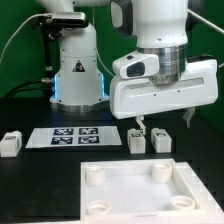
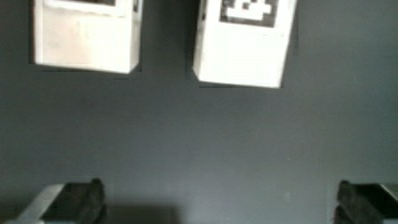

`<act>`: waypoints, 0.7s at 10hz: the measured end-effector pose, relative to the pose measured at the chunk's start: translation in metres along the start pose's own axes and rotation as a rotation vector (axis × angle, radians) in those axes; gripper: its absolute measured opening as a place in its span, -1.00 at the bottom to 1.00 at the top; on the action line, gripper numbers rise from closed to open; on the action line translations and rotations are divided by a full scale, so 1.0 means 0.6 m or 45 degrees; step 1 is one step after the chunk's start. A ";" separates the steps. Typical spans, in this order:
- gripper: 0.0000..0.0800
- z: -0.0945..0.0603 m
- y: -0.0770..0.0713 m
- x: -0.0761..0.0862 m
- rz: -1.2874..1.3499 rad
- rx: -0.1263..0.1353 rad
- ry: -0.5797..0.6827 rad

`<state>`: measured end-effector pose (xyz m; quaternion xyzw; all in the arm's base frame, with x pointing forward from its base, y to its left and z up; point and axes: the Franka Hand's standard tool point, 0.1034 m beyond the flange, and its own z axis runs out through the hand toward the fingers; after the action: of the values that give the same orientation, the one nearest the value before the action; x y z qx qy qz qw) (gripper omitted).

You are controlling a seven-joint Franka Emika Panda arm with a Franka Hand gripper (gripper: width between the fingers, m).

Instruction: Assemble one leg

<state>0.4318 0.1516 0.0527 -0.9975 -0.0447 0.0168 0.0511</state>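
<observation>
Two white legs (image 1: 137, 139) (image 1: 160, 141) stand side by side on the black table, just to the exterior view's right of the marker board (image 1: 75, 137). A third leg (image 1: 11, 143) lies at the exterior view's far left. My gripper (image 1: 165, 124) hangs open and empty a little above the table, slightly in front of the pair of legs. In the wrist view the two legs (image 2: 86, 35) (image 2: 244, 42) show tags on their upper ends, apart from my gripper (image 2: 221, 205). Its dark fingertips (image 2: 71, 203) are spread wide with bare table between them.
A large white square panel (image 1: 140, 190) with round corner sockets lies at the front of the table. The arm's base (image 1: 78, 70) stands at the back behind the marker board.
</observation>
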 end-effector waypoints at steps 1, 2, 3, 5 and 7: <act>0.62 0.009 -0.008 -0.019 0.021 -0.009 -0.073; 0.62 0.008 -0.017 -0.037 0.023 -0.026 -0.281; 0.62 0.006 -0.027 -0.034 0.025 -0.029 -0.392; 0.62 0.007 -0.036 -0.050 0.018 -0.039 -0.627; 0.62 0.017 -0.030 -0.054 0.001 -0.027 -0.844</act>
<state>0.3975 0.1673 0.0456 -0.9384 -0.0588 0.3398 0.0234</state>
